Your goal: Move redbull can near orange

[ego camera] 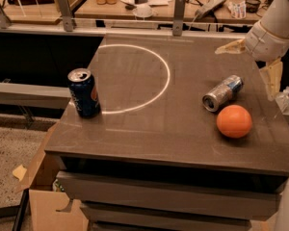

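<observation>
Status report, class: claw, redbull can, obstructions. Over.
Claw open, above redbull can, clear of it. Can on its side beside orange. Nothing between them.

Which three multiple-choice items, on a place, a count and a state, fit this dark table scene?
1. Where is the slim silver-and-blue redbull can?
A) beside the round bright orange on the dark brown table
B) inside the white arc
C) on the floor
2. How many metal cans stand or lie on the table?
A) one
B) two
C) three
3. What is the state of the two-finger gripper?
A) shut on the can
B) open, holding nothing
C) out of view
Answers: 1 A, it lies on its side by the orange. 2 B, it and the upright dark blue Pepsi can. 3 B, it is spread wide above the table's right edge.
</observation>
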### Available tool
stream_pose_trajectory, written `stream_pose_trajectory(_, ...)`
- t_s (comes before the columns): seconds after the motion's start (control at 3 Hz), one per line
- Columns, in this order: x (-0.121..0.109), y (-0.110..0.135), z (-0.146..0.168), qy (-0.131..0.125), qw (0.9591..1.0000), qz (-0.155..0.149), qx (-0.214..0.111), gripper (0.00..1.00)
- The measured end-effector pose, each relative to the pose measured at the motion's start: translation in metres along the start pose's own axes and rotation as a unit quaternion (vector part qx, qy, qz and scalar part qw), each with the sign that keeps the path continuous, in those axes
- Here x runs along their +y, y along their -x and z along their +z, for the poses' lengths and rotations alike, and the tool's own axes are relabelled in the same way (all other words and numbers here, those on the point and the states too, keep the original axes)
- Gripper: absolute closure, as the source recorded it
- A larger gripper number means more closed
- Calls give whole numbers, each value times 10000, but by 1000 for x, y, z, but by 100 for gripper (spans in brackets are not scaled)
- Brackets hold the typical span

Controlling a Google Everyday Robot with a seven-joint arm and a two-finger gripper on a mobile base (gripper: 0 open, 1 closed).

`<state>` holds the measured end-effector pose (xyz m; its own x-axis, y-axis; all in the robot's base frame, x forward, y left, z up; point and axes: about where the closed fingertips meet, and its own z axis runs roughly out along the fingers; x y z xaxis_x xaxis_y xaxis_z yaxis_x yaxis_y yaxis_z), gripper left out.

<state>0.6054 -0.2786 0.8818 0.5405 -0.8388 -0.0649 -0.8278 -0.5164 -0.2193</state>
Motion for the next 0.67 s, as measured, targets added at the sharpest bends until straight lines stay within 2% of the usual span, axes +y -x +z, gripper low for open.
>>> stream_pose_trajectory(0.33, 7, -52, -53, -627, 9878, 924, 1083, 0)
stream_pose_trajectory(0.67, 2, -59, -54, -736, 9835, 1115, 1219, 0)
